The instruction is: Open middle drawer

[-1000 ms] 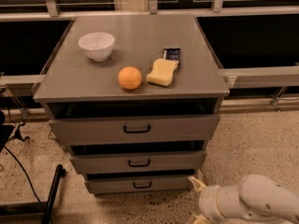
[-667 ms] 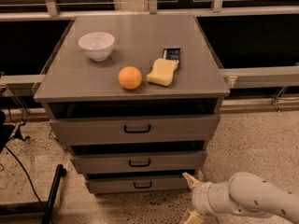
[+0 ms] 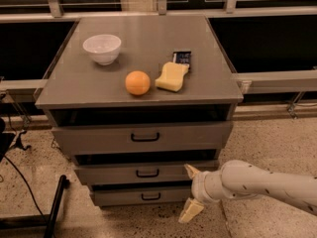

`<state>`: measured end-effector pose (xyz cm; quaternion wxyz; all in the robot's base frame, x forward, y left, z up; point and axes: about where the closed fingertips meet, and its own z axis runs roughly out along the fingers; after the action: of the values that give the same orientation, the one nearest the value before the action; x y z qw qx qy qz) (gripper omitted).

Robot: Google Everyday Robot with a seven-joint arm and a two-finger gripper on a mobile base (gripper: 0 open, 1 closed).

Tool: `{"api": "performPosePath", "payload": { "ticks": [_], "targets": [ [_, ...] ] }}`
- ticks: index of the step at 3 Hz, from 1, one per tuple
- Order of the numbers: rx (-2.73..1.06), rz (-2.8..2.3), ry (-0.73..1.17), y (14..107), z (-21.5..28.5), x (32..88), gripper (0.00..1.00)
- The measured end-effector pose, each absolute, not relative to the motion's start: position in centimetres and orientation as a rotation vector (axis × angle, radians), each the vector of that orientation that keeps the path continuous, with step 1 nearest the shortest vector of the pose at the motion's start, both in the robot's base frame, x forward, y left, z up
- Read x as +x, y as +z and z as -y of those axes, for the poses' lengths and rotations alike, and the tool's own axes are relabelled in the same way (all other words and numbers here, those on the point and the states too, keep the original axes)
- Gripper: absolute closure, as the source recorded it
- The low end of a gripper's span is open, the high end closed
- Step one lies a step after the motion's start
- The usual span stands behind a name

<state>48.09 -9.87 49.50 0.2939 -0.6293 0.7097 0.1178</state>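
The grey cabinet has three drawer fronts. The middle drawer (image 3: 109,174) is the mid-sized front with a small black bar handle (image 3: 147,172), and it looks nearly closed. The taller top drawer (image 3: 99,139) is above it and the narrow bottom drawer (image 3: 119,196) is below. My gripper (image 3: 190,191) is at the lower right, in front of the right end of the middle and bottom fronts. Its cream fingers (image 3: 191,171) are spread apart and hold nothing. It is well right of the handle.
On the cabinet top (image 3: 148,33) are a white bowl (image 3: 102,48), an orange (image 3: 137,82), a yellow sponge (image 3: 172,77) and a dark packet (image 3: 182,57). A black pole (image 3: 55,207) and cables lie on the floor at left. Metal rails run behind.
My gripper and arm have moved left toward the cabinet, from the lower right to the right end of the lower drawer fronts. The drawers have not moved.
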Motion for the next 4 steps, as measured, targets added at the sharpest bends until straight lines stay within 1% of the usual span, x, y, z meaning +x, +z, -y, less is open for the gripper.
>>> {"api": "performPosePath", "payload": {
  "ticks": [1,2,4],
  "targets": [
    [-1.675,-1.890,0.314,49.5,9.9,48.0,0.00],
    [-1.686,-1.892,0.266,49.0,10.7,49.3,0.00],
    [-1.746,-1.892,0.183,48.2,11.9,54.0,0.00]
  ]
}}
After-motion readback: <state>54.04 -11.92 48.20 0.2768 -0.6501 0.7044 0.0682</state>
